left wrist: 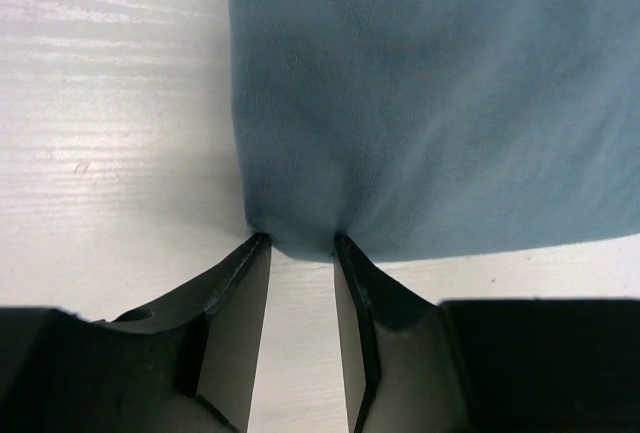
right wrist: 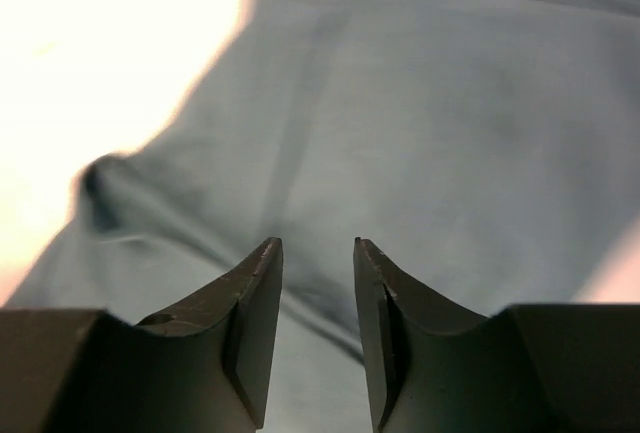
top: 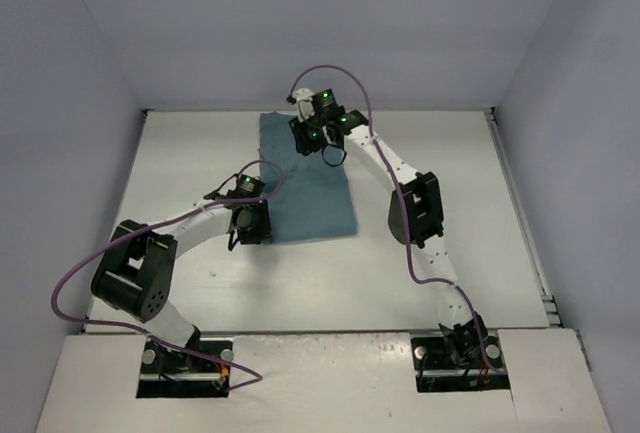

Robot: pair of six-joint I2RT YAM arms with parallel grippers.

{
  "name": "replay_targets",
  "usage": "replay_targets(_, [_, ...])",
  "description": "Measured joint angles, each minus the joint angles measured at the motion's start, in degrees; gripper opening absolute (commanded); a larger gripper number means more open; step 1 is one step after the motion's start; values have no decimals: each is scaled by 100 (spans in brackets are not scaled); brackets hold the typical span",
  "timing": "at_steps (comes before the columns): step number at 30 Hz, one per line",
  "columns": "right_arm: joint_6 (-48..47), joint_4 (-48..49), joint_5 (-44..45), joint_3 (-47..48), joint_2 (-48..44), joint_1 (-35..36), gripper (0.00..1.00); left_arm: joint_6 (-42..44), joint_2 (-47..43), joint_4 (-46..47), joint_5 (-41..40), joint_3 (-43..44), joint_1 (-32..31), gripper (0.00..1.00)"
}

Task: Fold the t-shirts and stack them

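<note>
The teal t-shirt (top: pixel 318 188) lies on the white table as a folded, long rectangle running from the back edge toward the middle. My left gripper (top: pixel 250 221) is at its near left corner. In the left wrist view the jaws (left wrist: pixel 300 243) stand apart, with the corner of the t-shirt (left wrist: pixel 430 103) touching both tips and bare table between the fingers. My right gripper (top: pixel 312 137) hovers over the far end of the shirt. In the right wrist view its jaws (right wrist: pixel 318 245) are open and empty above wrinkled cloth (right wrist: pixel 430 113).
The white table (top: pixel 460 163) is closed in by pale walls at the left, back and right. Purple cables (top: pixel 75 273) loop from both arms. The right arm's elbow (top: pixel 418 208) stands just right of the shirt.
</note>
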Motion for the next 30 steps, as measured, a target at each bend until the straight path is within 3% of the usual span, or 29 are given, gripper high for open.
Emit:
replay_targets(3, [269,73,421,-294,-251,-308,43,115,-160,-330,-28,161,18,56])
replay_targets(6, [601,149,864,-1181,-861,-579,47,219,-530,-746,-127,499,56,62])
replay_targets(12, [1527,398,1314,-3811,-2894,-686,53,205,-1109,-1070,-122,969,371,62])
replay_targets(17, [2433,755,1409,-5854,-4379,-655,62,93,-653,-1102,99,638,472,62])
replay_targets(24, [3414,1532,1221,-7672,-4919,-662,63,-61,-13,-952,415,368,470,62])
replay_targets(30, [3770,2031,788,-8274,-4904,-662,58,-98,191,-617,557,368,472,60])
